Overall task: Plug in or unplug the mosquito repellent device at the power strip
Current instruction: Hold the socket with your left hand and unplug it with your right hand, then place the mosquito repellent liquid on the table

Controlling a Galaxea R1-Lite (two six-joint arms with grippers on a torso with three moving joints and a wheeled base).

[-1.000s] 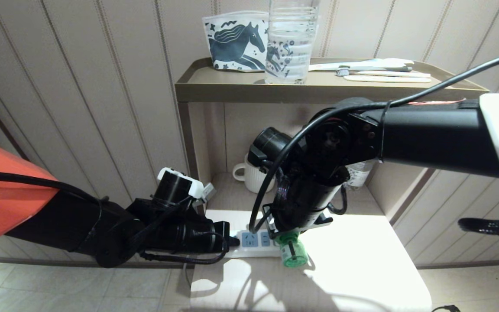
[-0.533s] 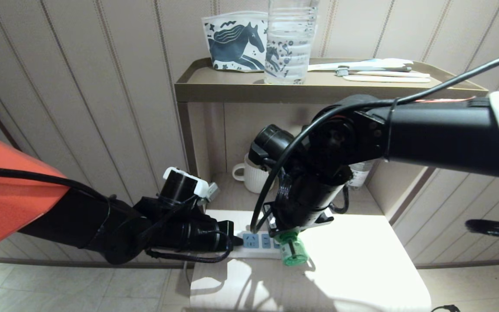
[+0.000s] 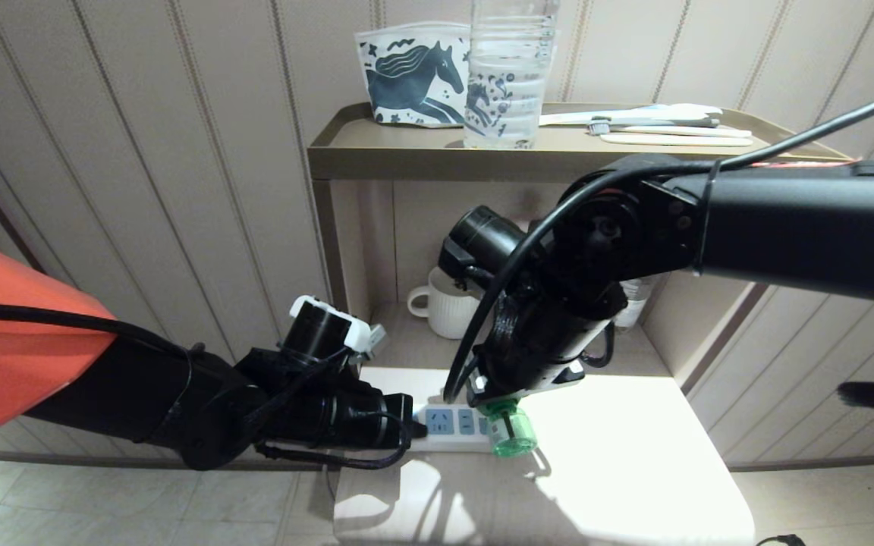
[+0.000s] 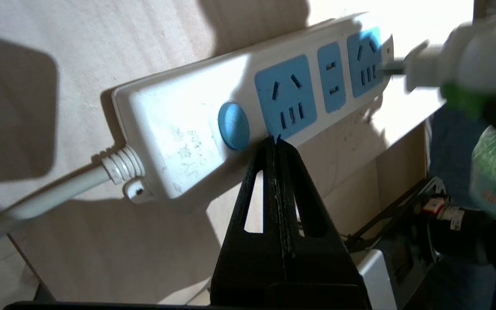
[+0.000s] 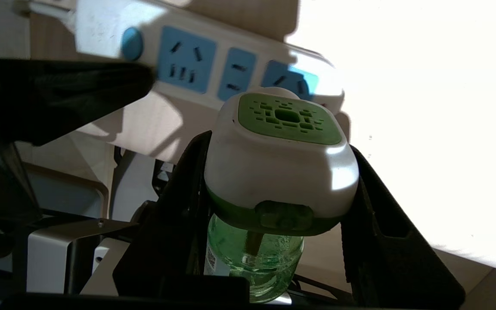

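Note:
The white power strip (image 3: 448, 425) lies on the pale lower surface, its blue button (image 4: 233, 125) near the cord end. My right gripper (image 5: 279, 144) is shut on the mosquito repellent device (image 5: 280, 163), fingers on both sides of its white-and-green head, the green bottle (image 3: 513, 438) hanging toward me. The device (image 4: 467, 64) sits at the strip's end socket (image 4: 364, 60); a short stretch of bare prong shows between head and socket. My left gripper (image 4: 275, 138) is shut, its tips against the strip's long edge (image 3: 416, 428) beside the button.
A white mug (image 3: 444, 309) stands on the lower shelf behind my right arm. The upper shelf (image 3: 407, 155) carries a horse-print pouch (image 3: 414, 72), a clear water bottle (image 3: 509, 76) and toothbrushes (image 3: 657, 125). Panelled wall lies left; the shelf post (image 3: 331, 243) is close to my left wrist.
My left arm has edged a little rightward along the strip. The right forearm has lifted slightly, and the device has stayed at the end socket.

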